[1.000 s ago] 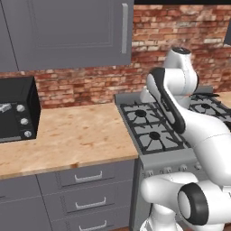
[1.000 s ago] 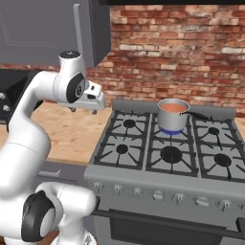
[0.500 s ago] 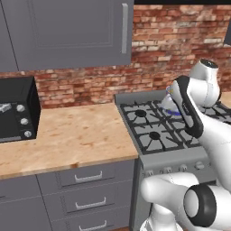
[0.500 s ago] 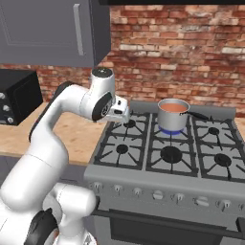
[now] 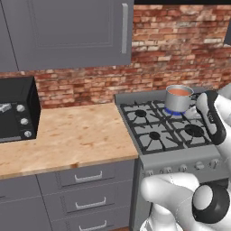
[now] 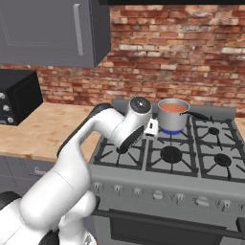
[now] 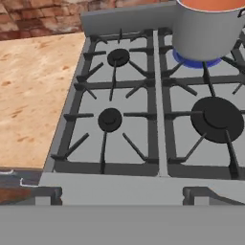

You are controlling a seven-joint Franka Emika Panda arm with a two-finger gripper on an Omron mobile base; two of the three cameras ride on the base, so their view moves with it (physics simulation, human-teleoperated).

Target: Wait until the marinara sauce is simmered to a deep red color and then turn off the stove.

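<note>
The stove (image 6: 168, 154) has black grates and a row of small front knobs (image 6: 158, 194). On its back middle burner stands the grey saucepan (image 6: 173, 116) over a blue flame (image 7: 196, 61). The marinara sauce (image 6: 173, 108) inside looks orange-red; in the left base view the sauce (image 5: 179, 91) has the same tone. My gripper (image 6: 152, 128) hovers above the left burners, just left of the pan and not touching it. In the hand view its fingertips (image 7: 49, 194) stand wide apart with nothing between them, so the gripper (image 7: 123, 195) is open. The pan (image 7: 209, 29) sits at the upper right.
A wooden counter (image 5: 76, 135) runs left of the stove (image 5: 173, 131), with a black countertop oven (image 5: 16, 110) at its far end. Grey cabinets (image 5: 67, 31) hang above and drawers (image 5: 88, 178) sit below. A brick wall (image 6: 182, 52) backs everything.
The arm has swung right, from over the counter edge to above the stove's left burners, close to the saucepan. The base, pan and flame have not moved.
</note>
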